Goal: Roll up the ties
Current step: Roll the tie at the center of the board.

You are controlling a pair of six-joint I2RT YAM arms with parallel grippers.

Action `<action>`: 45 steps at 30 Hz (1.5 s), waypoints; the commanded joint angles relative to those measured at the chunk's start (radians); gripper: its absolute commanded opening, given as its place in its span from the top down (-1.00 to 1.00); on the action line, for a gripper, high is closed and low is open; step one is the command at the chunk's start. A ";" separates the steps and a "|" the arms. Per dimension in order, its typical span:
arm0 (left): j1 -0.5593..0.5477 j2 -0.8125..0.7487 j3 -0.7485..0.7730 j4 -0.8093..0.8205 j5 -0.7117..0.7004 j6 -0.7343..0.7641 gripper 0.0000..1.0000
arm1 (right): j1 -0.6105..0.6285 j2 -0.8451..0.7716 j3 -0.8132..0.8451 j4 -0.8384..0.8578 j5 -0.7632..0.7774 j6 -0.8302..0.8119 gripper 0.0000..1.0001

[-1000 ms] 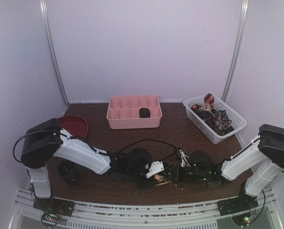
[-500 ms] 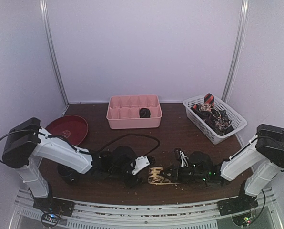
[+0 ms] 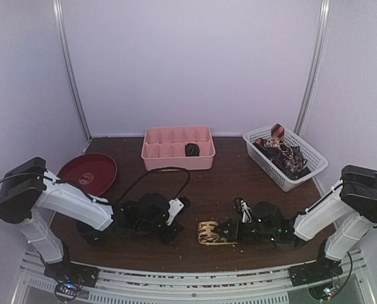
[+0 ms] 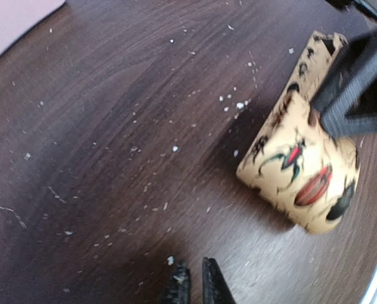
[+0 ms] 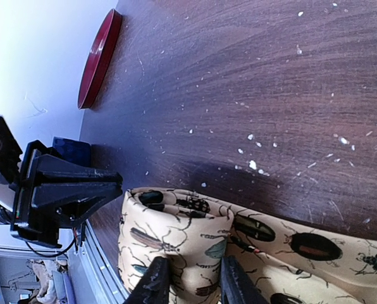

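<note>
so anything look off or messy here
Pale specks are scattered over the dark table around the tan tie, like crumbs or lint. The other ties lie in a tangled heap in the white basket.

At the back of the table (image 3: pixel 226 183) we see a divided tray (image 3: pixel 152 159) in the middle, with a small roll (image 3: pixel 191 150), perhaps a tie, in a near-row compartment right of centre. A basket (image 3: pixel 274 171) stands to the tray's right, loose ties (image 3: pixel 283 155) heaped in it. A plate (image 3: pixel 90 170) lies at the left edge. Near the front, a rolled tie (image 3: pixel 212 232) rests on the table, between the left gripper (image 3: pixel 183 202), apart on its left, and the right gripper (image 5: pixel 188 278), touching its right side.
</note>
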State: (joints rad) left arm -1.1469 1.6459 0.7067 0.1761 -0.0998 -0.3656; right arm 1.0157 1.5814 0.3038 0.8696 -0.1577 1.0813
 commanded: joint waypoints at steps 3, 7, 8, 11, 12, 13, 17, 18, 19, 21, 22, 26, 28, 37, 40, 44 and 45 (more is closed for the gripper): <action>0.000 0.129 0.098 0.098 0.119 -0.096 1.00 | 0.000 -0.010 -0.017 -0.046 0.034 -0.005 0.43; 0.001 0.201 0.140 0.136 0.185 -0.116 1.00 | 0.001 -0.028 -0.019 -0.066 0.040 -0.013 0.43; 0.001 0.208 0.144 0.145 0.191 -0.117 1.00 | 0.000 -0.036 -0.020 -0.074 0.044 -0.017 0.43; 0.001 0.209 0.146 0.166 0.201 -0.124 1.00 | 0.001 -0.061 -0.016 -0.113 0.052 -0.038 0.43; 0.001 0.207 0.147 0.171 0.204 -0.124 1.00 | 0.002 -0.069 -0.012 -0.131 0.053 -0.047 0.43; 0.000 0.203 0.148 0.174 0.207 -0.124 1.00 | 0.001 -0.076 -0.008 -0.153 0.055 -0.058 0.43; -0.003 0.192 0.154 0.177 0.206 -0.127 1.00 | 0.002 -0.093 0.003 -0.188 0.053 -0.084 0.43; -0.005 0.192 0.158 0.176 0.204 -0.128 1.00 | 0.003 -0.096 0.005 -0.199 0.051 -0.092 0.43; -0.005 0.194 0.162 0.173 0.202 -0.127 1.00 | 0.002 -0.099 0.008 -0.208 0.050 -0.098 0.43; -0.008 0.197 0.171 0.166 0.203 -0.128 1.00 | 0.003 -0.103 0.014 -0.226 0.050 -0.110 0.43; -0.009 0.200 0.176 0.161 0.203 -0.127 1.00 | 0.004 -0.106 0.016 -0.233 0.051 -0.115 0.43; -0.021 0.211 0.206 0.138 0.194 -0.121 1.00 | 0.006 -0.124 0.019 -0.261 0.059 -0.133 0.43; -0.026 0.218 0.224 0.121 0.192 -0.114 1.00 | 0.006 -0.130 0.022 -0.269 0.063 -0.142 0.43; -0.050 0.244 0.289 0.048 0.158 -0.111 0.93 | 0.011 -0.150 0.030 -0.321 0.080 -0.172 0.43; -0.058 0.259 0.309 0.026 0.154 -0.114 0.85 | 0.011 -0.154 0.029 -0.336 0.090 -0.176 0.43; -0.063 0.262 0.326 0.009 0.147 -0.123 0.66 | 0.012 -0.164 0.024 -0.344 0.102 -0.179 0.43; -0.063 0.262 0.333 0.000 0.146 -0.125 0.63 | 0.012 -0.167 0.023 -0.348 0.105 -0.181 0.43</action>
State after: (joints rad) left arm -1.1896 1.8858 0.9981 0.1822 0.0395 -0.4843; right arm 1.0161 1.4334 0.3122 0.5575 -0.0639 0.9195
